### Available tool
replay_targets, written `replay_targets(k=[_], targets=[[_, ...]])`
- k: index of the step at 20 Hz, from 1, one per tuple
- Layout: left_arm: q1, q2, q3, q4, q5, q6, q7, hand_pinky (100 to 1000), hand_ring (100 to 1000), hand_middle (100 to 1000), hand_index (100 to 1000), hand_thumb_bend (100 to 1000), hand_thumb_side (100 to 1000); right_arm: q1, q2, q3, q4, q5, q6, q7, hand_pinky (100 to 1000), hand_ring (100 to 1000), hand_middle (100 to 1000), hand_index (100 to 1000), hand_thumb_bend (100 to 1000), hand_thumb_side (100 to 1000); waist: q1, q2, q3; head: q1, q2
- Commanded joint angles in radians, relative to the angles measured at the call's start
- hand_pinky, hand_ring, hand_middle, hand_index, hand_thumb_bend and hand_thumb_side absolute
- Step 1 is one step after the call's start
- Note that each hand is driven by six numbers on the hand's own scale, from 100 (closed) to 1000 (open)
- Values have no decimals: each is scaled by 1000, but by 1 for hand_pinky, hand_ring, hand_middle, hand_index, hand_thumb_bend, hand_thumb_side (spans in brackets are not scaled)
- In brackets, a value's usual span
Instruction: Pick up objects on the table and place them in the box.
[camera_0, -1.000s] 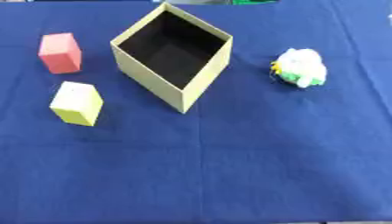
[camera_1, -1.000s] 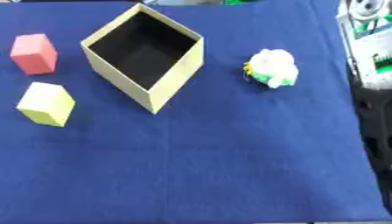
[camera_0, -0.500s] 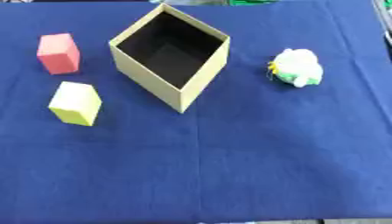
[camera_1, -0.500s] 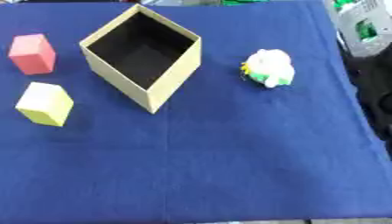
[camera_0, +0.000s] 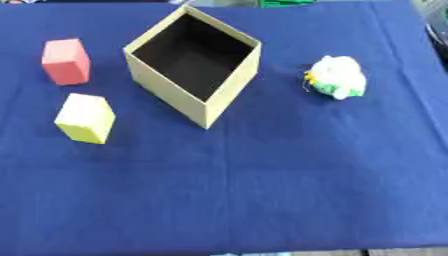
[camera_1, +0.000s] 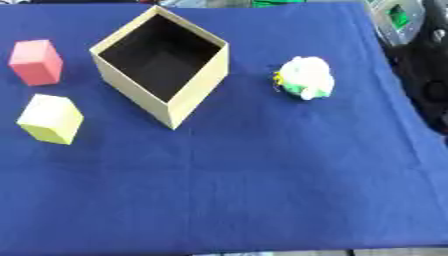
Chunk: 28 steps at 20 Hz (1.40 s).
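Part of the robot's right hand shows at the top right edge; the open box (camera_0: 194, 107) stands between two blocks (camera_0: 85, 119) and a white toy (camera_0: 338, 77).

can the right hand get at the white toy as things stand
Probably yes. The white toy lies alone on the blue cloth to the right of the box, apart from it, with nothing above or beside it. The right hand itself shows only in part, so its reach is a guess.
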Motion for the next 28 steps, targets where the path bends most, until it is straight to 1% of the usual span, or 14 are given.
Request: replay_targets(k=[1, 5, 11, 20, 28], targets=[[-1, 28, 2, -19, -7, -1, -6, 732, 657, 677, 788, 293, 1000, -26, -46, 9, 14, 0, -14, 33, 899, 946, 895, 943, 100, 1000, -1, -23, -3, 6, 5], [0, 30, 2, -19, -9, 0, -6, 732, 658, 677, 787, 294, 1000, -18, -69, 25, 19, -21, -29, 57, 902, 952, 903, 951, 100, 1000, -4, -23, -9, 12, 4], [1, 33, 3, -19, -10, 0, -7, 732, 659, 678, 787, 293, 1000, 21, -107, 31, -16, -61, -38, 70, 904, 957, 908, 965, 100, 1000, -6, -22, -21, 20, 2], [0, 35, 2, -19, -13, 3, -13, 732, 660, 679, 787, 293, 1000, 88, -154, 31, -64, -115, -48, 73, 908, 964, 916, 980, 100, 1000, -8, -21, -35, 31, -1], [-2, 37, 2, -19, -12, 2, -14, 732, 661, 680, 788, 293, 1000, 157, -176, 30, -106, -153, -65, 48, 914, 966, 921, 998, 100, 1000, -7, -23, -40, 32, -2]])
